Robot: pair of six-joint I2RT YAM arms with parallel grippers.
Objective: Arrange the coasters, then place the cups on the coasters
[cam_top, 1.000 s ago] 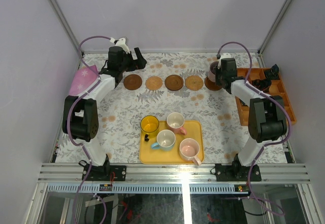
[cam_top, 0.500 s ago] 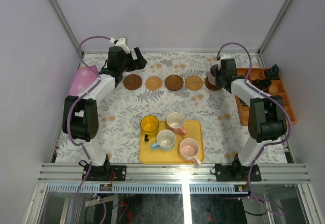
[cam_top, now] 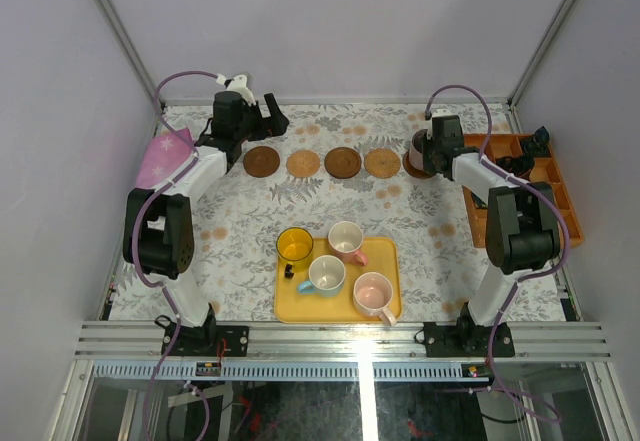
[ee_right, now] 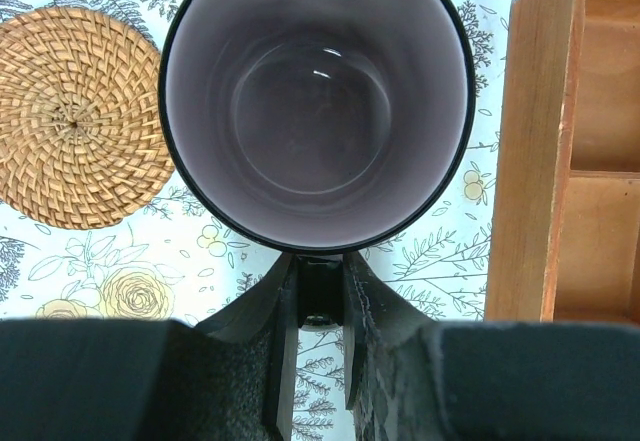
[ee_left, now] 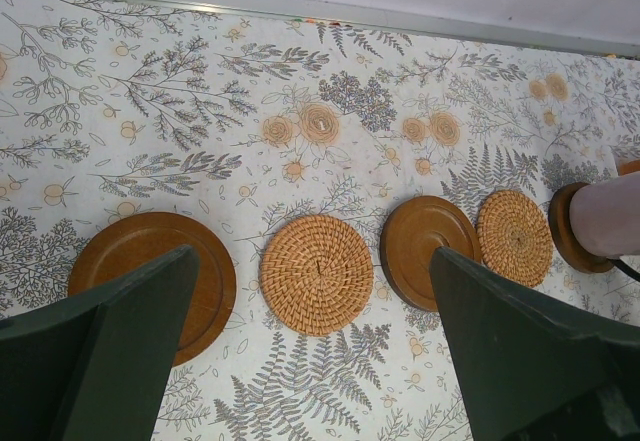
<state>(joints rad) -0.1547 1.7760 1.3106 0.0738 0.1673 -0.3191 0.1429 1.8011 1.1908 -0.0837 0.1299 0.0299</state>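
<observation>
Now, right fingers pinch the purple-grey cup.

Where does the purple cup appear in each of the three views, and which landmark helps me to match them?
Top external: purple cup at the far side, right of centre.
Left wrist: the cup is at the right edge, partly cut off.
Right wrist: the cup fills the centre, seen from above.
Shared landmark: the nearest woven coaster, just left of it in every view.

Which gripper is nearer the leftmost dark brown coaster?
Left. The left gripper hovers beside that coaster; the right gripper is at the row's other end, holding the purple-grey cup.
</observation>
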